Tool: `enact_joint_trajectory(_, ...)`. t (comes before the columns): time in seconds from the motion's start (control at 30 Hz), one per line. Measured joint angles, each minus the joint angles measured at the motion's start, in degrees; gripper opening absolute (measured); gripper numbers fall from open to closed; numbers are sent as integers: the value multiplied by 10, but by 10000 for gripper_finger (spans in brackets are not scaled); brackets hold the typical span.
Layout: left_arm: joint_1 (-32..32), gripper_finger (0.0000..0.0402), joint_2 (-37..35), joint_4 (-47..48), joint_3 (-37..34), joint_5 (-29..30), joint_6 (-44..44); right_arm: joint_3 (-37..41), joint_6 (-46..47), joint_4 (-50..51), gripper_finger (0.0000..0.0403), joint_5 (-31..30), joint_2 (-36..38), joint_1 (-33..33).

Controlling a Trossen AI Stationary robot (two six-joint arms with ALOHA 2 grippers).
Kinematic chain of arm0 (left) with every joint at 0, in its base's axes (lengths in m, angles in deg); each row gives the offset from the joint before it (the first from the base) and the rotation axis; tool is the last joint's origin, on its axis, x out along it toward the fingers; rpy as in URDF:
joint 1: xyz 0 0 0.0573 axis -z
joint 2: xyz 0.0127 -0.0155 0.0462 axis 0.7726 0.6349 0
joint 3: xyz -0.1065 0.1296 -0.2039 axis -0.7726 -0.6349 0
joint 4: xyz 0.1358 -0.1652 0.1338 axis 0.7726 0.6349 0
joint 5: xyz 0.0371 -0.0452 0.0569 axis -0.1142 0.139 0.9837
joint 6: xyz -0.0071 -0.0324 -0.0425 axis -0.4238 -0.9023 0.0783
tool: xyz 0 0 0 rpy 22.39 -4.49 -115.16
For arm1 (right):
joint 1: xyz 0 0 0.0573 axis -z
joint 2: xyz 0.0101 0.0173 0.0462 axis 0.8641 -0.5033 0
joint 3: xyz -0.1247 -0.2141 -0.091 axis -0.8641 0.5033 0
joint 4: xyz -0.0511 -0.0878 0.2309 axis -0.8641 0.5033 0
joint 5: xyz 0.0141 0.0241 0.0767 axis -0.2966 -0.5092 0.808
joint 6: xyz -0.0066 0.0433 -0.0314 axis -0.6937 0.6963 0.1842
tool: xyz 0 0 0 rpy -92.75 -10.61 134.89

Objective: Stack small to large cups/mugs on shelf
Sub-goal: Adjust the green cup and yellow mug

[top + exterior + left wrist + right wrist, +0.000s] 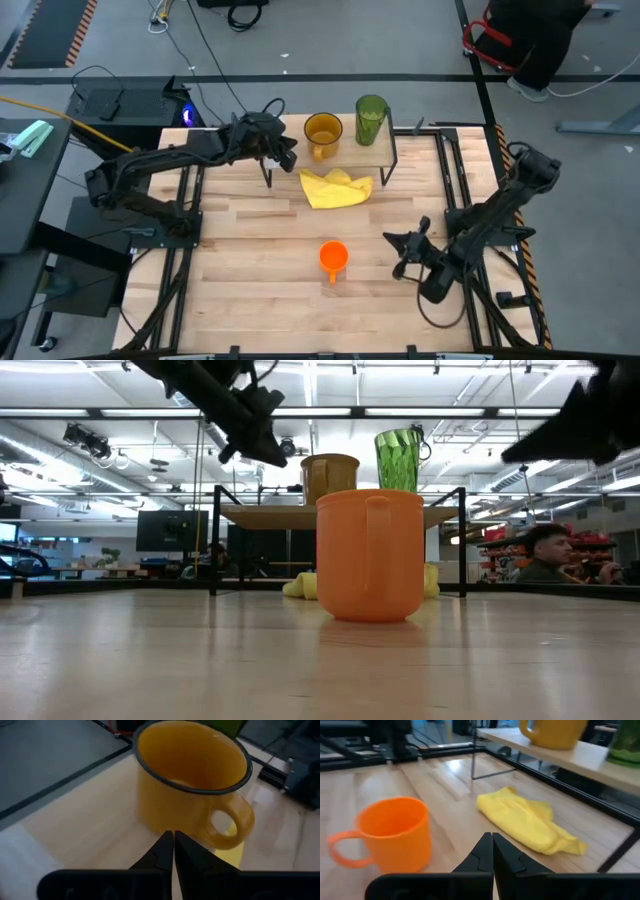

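- We're watching the left claw (173, 842) hang right beside the amber-yellow mug (323, 133) up on the shelf (385, 150), and that closeness is the worry: a careless swing from here could clip the handle and push the mug toward the board's edge.
- The green tumbler (371, 118) stands just beside that mug on the same board. It's tall and looks light, so we'd say a nudge to the mug could tip it over.
- The small orange mug (334, 258) sits out on the open desk (250, 260), upright, well apart from the shelf. Going by the task it belongs with the others, so we judge the job unfinished.
- The yellow cloth (337, 187) lies on the desk in front of the shelf, between it and the orange mug. A low carry over it could snag, we reckon.
- Left claw: fingers pressed together, tips meeting in the left wrist view, pinching nothing. The mug is just ahead of the tips; we can't tell if they brush it.
- Right claw (492, 844): also squeezed together and empty, well above the desk near the orange mug, not touching it. It would have to spread before any grasp; going in as it is would only shove the mug along.
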Motion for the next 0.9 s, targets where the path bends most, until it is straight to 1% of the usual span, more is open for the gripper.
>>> enact_joint_trajectory(0.1, -6, 16, 25, -34, 0, -13, 0, 13, -4, -21, 2, 3, -2, 15)
enact_joint_trajectory(0.33, -25, 22, 76, -93, 0, -29, -2, 4, -45, -33, 4, 7, -3, 21)
enact_joint_trajectory(0.47, -33, 24, 95, -127, 0, -66, -11, 4, -46, -34, 2, 7, -3, 21)
enact_joint_trajectory(0.63, -33, 16, 108, -147, 0, -93, -12, 4, -46, -34, 4, 10, -3, 21)
enact_joint_trajectory(0.77, -33, 13, 107, -147, 0, -94, -11, 4, -46, -34, 4, 15, -3, 21)
enact_joint_trajectory(0.9, -35, 20, 97, -144, 0, -94, -10, 4, -44, -34, 3, 23, -3, 21)
